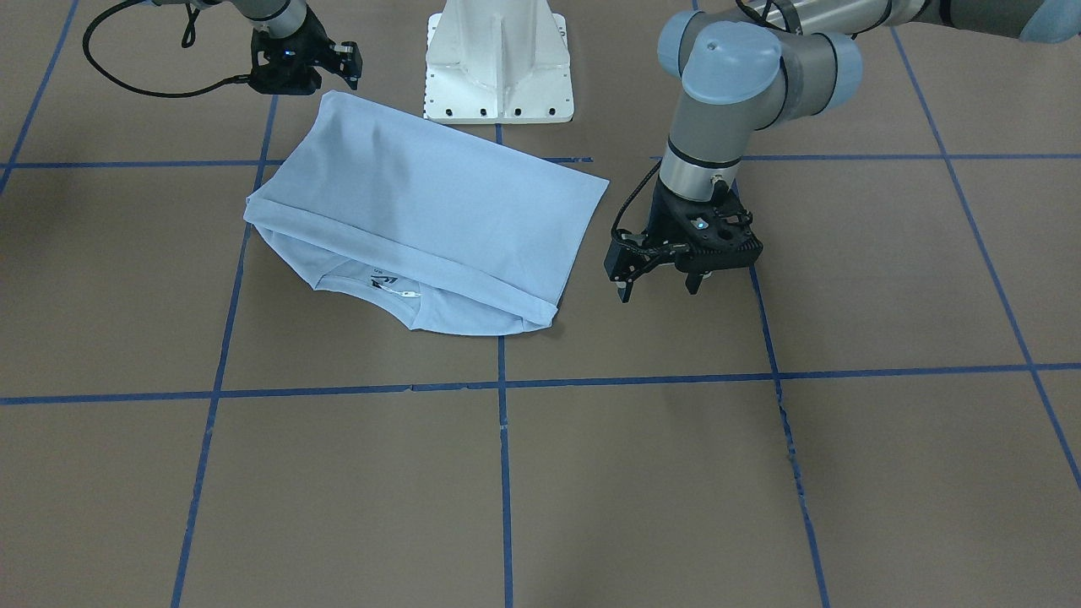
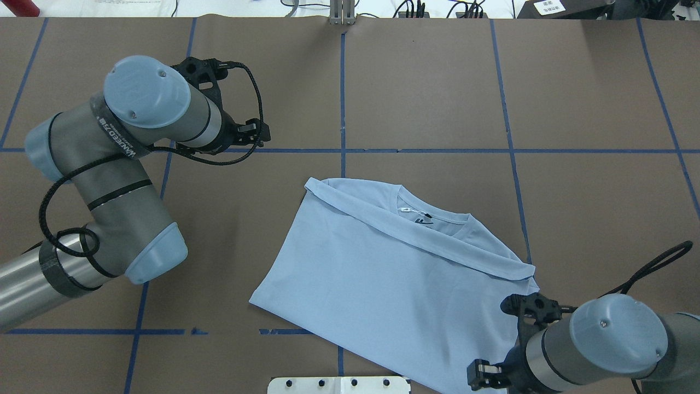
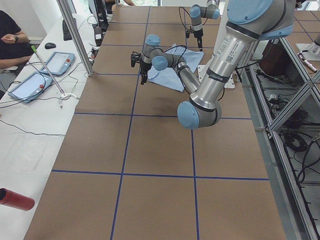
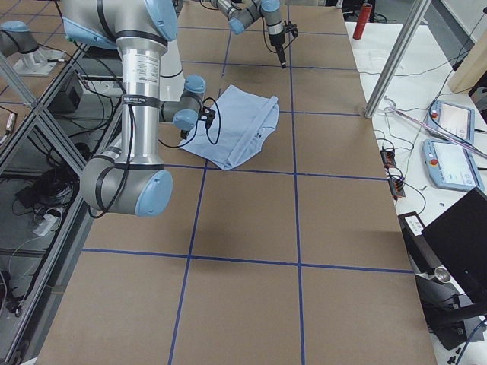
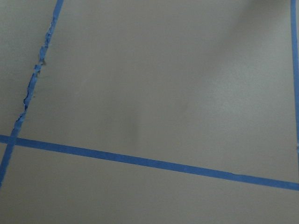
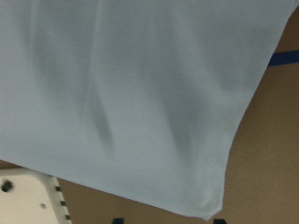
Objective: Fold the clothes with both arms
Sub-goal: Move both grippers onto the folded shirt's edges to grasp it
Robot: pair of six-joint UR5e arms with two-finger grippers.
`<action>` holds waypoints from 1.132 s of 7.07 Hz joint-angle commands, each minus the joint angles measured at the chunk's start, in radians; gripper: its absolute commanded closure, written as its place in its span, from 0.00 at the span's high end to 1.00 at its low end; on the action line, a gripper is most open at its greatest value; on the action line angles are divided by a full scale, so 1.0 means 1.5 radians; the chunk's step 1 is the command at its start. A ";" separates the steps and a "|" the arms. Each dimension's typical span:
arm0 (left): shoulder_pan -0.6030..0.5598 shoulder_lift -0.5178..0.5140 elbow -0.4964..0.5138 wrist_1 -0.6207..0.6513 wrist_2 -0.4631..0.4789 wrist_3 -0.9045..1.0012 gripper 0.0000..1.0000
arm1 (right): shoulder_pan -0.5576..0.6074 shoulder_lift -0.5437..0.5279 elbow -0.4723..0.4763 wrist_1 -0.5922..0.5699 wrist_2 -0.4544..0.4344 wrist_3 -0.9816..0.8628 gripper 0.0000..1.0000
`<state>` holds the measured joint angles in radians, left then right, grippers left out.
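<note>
The light blue T-shirt [image 1: 422, 211] [image 2: 383, 262] lies folded on the brown table, its hem edge drawn up over the chest. The ribbed collar with its dark label [image 1: 388, 283] [image 2: 421, 216] pokes out on the far side. My left gripper [image 1: 657, 290] hovers open over bare table beside the shirt's edge, holding nothing; its wrist view shows only table and tape. My right gripper [image 6: 168, 220] [image 1: 291, 72] is open just above the shirt's corner [image 6: 208, 212] nearest the robot, with the cloth lying free below the fingertips.
The white pedestal base [image 1: 498, 67] [image 2: 339, 384] stands close behind the shirt. Blue tape lines [image 1: 502, 384] grid the table. A side desk holds tablets [image 3: 57, 62], a seated person [image 3: 12, 40] and a red bottle [image 3: 15, 199]. A metal post [image 3: 75, 35] rises at the table's edge.
</note>
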<state>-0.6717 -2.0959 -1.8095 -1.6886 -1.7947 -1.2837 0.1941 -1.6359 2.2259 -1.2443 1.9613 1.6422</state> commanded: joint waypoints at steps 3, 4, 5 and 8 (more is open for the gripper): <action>0.171 0.059 -0.072 -0.001 0.002 -0.302 0.99 | 0.203 0.117 0.005 0.000 -0.010 -0.067 1.00; 0.200 0.064 -0.071 0.000 0.004 -0.352 0.99 | 0.211 0.131 0.004 -0.003 -0.044 -0.068 1.00; 0.209 0.072 -0.069 0.001 0.005 -0.388 0.99 | 0.210 0.136 0.003 -0.003 -0.065 -0.068 1.00; 0.266 0.081 -0.061 0.001 0.027 -0.467 0.98 | 0.207 0.154 -0.007 -0.003 -0.076 -0.068 1.00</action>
<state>-0.2916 -1.9798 -1.9046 -1.6875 -1.7716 -1.9491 0.5055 -1.4204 2.2250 -1.2480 1.8546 1.5403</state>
